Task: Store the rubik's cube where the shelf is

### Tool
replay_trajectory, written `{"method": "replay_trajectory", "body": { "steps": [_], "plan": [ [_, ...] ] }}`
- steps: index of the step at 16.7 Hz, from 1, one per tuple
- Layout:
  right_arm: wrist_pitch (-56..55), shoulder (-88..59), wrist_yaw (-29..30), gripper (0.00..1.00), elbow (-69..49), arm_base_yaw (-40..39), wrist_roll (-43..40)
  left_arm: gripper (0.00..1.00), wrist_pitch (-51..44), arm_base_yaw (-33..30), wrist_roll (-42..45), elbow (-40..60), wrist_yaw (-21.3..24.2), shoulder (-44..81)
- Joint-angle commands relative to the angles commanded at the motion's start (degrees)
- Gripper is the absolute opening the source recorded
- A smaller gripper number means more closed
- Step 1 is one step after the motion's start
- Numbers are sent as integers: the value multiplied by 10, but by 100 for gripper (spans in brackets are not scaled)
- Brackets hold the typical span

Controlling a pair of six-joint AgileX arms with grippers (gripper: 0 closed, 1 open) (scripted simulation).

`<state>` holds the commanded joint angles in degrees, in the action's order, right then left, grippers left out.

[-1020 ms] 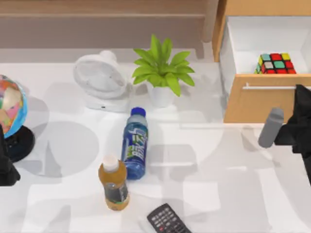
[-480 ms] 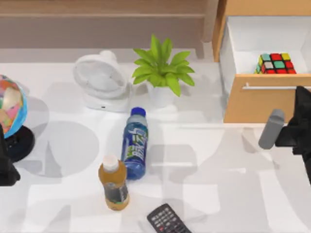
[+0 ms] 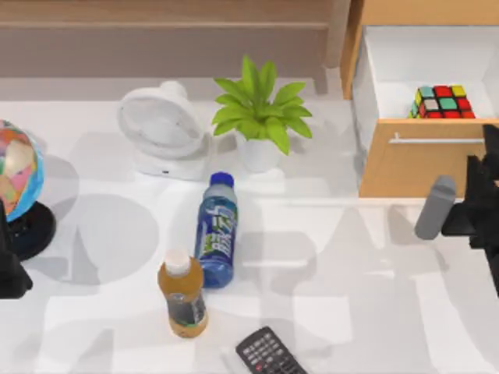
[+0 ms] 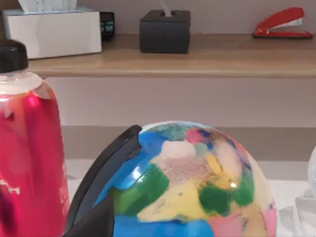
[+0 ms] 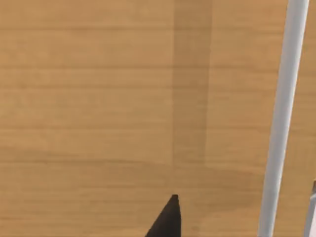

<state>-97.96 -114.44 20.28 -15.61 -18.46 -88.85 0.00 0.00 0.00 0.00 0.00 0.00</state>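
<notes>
Stage: early, nothing moved yet | rubik's cube lay inside the pulled-out drawer | shelf awaited it | my right gripper hung before the drawer front, finger spread impossible to tell | left arm parked beside the globe.

White table — pale wall behind.

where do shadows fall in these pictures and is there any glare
Top view: soft grey shadows pool on the white table left of the blue lying bottle. Left wrist view: a small bright highlight on the multicoloured globe. Right wrist view: a darker vertical band crosses the orange-tan wooden drawer front.
</notes>
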Motion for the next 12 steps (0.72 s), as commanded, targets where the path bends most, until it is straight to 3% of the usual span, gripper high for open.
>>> {"method": "replay_trajectory", "body": {
  "steps": [2, 12],
  "plan": [
    [0, 0, 0, 100, 0, 0, 0, 100, 0, 0, 0, 0, 0, 0],
    [-7, 1, 3, 100, 7, -3, 0, 100, 0, 0, 0, 0, 0, 0]
  ]
}}
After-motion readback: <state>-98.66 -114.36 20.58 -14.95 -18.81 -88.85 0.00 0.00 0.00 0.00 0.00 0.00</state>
